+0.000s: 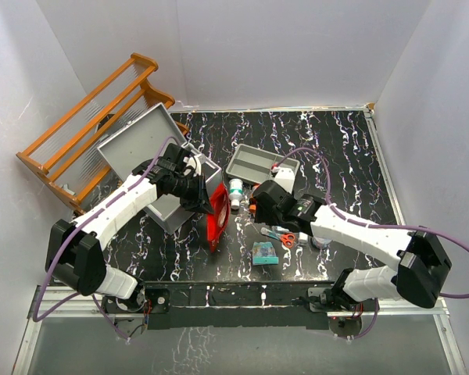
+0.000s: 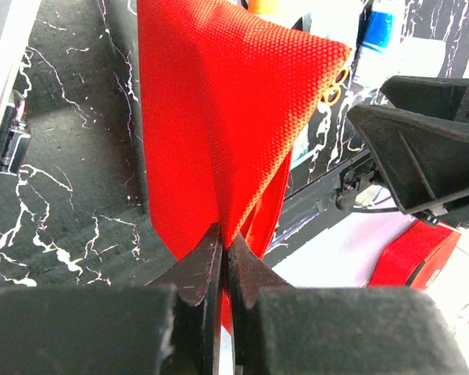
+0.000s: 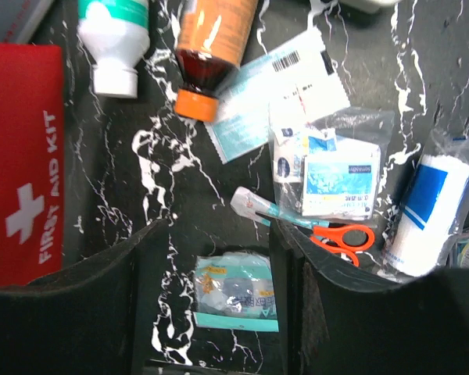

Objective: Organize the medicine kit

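The L pincer is shut tight on one edge of the red cloth pouch marked FIRST AID KIT. The cloth is squashed flat between the pads. In the top view the pouch is held up on its edge, just beside the big grey metal case w/ its lid open. That case sits at the back left of the black marble surface, in front of the brown wooden rack.

The R pincer has its fingers wide apart & holds nothing. It hangs low over a small flat teal packet.

The step looks like putting small items into the pouch. To do it well, the L arm should hold the pouch still beside the case. The grip is thin, so go slow, no swinging. The white plastic bottle & brown bottle w/ orange cap lie near the pouch, so don't bump them. The R arm should pick up the teal packet while the L one holds the pouch.
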You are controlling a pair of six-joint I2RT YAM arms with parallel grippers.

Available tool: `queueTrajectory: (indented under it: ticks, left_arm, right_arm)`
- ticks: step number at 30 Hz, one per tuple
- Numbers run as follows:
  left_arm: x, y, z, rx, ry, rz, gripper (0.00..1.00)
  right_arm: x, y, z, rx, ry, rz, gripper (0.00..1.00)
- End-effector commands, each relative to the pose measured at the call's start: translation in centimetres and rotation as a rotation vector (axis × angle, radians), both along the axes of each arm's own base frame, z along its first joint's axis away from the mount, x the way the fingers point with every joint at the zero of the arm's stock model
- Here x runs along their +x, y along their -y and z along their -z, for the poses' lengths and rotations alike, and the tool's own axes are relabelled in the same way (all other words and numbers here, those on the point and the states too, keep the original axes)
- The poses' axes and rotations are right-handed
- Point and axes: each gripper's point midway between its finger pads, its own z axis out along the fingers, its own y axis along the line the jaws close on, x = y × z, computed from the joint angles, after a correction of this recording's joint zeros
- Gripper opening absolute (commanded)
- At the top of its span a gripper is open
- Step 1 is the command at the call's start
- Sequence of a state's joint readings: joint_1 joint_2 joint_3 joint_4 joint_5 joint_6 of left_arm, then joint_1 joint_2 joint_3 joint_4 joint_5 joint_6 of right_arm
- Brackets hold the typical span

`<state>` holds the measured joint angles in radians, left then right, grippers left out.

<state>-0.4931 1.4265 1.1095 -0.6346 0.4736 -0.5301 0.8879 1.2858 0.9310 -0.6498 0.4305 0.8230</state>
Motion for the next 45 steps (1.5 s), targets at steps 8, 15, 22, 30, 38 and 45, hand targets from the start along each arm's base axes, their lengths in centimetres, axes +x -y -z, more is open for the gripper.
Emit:
queueTrajectory:
  ticks: [8,15,22,30,38,45]
  left_arm:
    - [-1.4,-0.2,-0.3,-0.011,-0.023,0.049,0.0]
    - [-1.1,0.0,0.1,-0.009,-0.029,0.049,0.0]
    - [-1.0,0.2,0.2,-0.017,-0.035,0.043,0.0]
    - [-1.0,0.5,0.1,-0.038,-0.032,0.035,0.0]
    - [-1.1,0.6,-0.1,-0.052,-0.027,0.043,0.0]
    - [-1.2,0.8,-0.8,-0.085,0.004,0.053,0.0]
  right_arm:
    - [-5.7,0.0,5.6,0.004,-0.262,-0.157,0.54]
    - [-7.3,2.4,7.8,-0.081,-0.319,-0.153,0.46]
    - [-7.3,1.5,9.0,-0.088,-0.347,-0.208,0.42]
    - [-6.3,1.1,10.4,-0.095,-0.33,-0.173,0.35]
    - [-6.0,1.5,10.8,-0.084,-0.295,-0.137,0.07]
    - [-3.6,0.6,3.9,0.083,-0.069,-0.099,0.04]
